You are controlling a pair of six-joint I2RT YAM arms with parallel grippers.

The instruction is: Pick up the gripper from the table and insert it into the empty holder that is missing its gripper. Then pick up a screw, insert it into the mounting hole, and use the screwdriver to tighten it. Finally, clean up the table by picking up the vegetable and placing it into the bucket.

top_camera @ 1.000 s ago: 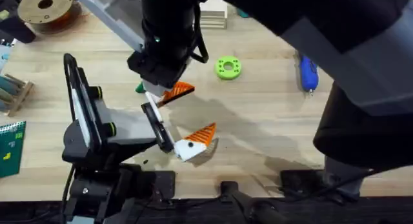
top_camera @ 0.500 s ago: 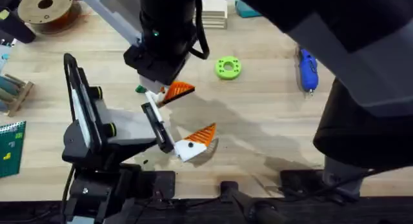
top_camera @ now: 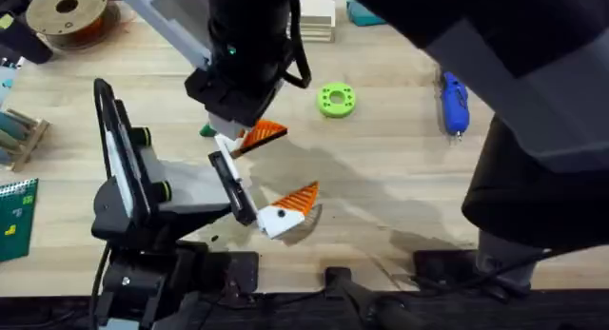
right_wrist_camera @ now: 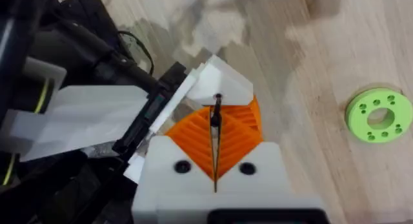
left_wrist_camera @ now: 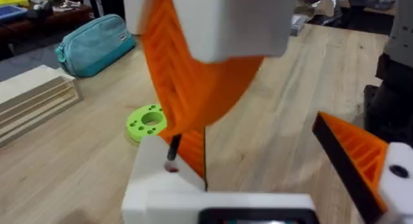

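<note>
My left gripper (top_camera: 285, 164) lies open on the table. One finger is the white holder (left_wrist_camera: 161, 179) with the orange gripper (top_camera: 264, 134) seated against it. The other finger (top_camera: 290, 206) carries its own orange tip. From above, my right gripper (right_wrist_camera: 215, 114) is shut on a thin dark screw (right_wrist_camera: 217, 108), whose tip is at the holder's (right_wrist_camera: 222, 85) mounting hole (left_wrist_camera: 171, 167). The blue screwdriver (top_camera: 454, 106) lies at the far right. A bit of the green vegetable (top_camera: 206, 130) peeks out beside the right arm. The bucket is out of view.
A green disc (top_camera: 336, 100) lies right of the grippers. A brown spool (top_camera: 67, 11) sits at the back left. Stacked wooden blocks (top_camera: 316, 21) and a teal pouch (left_wrist_camera: 93, 40) are at the back. A wooden rack (top_camera: 19, 135) and a green board (top_camera: 14, 216) sit at the left edge.
The right arm's wrist edged slightly left and away a second ago, then held still. The left arm has not moved.
</note>
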